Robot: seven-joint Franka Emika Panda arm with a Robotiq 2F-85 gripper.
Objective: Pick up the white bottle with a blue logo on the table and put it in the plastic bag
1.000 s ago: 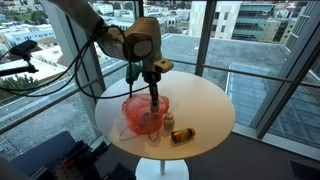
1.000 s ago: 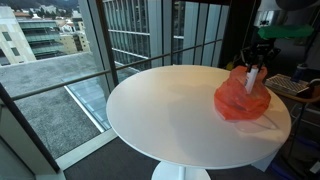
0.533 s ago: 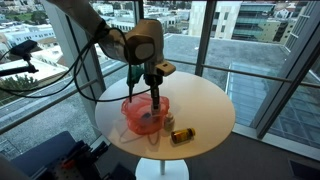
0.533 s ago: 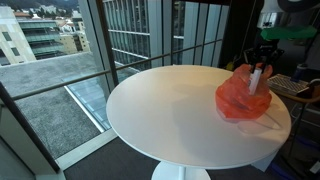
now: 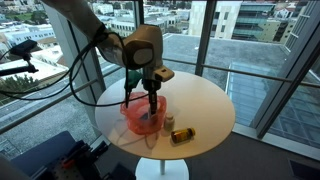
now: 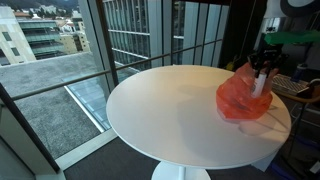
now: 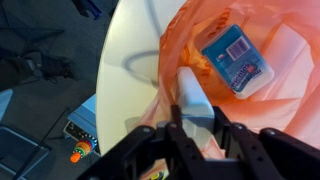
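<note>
Tool (image 7: 195, 128) clamped on white bottle (image 7: 192, 95); bottle hangs from it, long axis roughly vertical, lower end at mouth of orange plastic bag (image 5: 146, 117) on tabletop (image 5: 205, 108); bag sits directly below, release should drop straight in

High-rise office or lab, by the look of it. Floor-to-ceiling glass window walls (image 6: 130, 40) overlook grey city buildings (image 5: 245, 18). Round white pedestal table (image 6: 170, 110) stands right beside the glass.

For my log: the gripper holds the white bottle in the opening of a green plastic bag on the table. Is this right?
No: the plastic bag is red-orange, in both exterior views. The gripper does hold the white bottle there.
</note>
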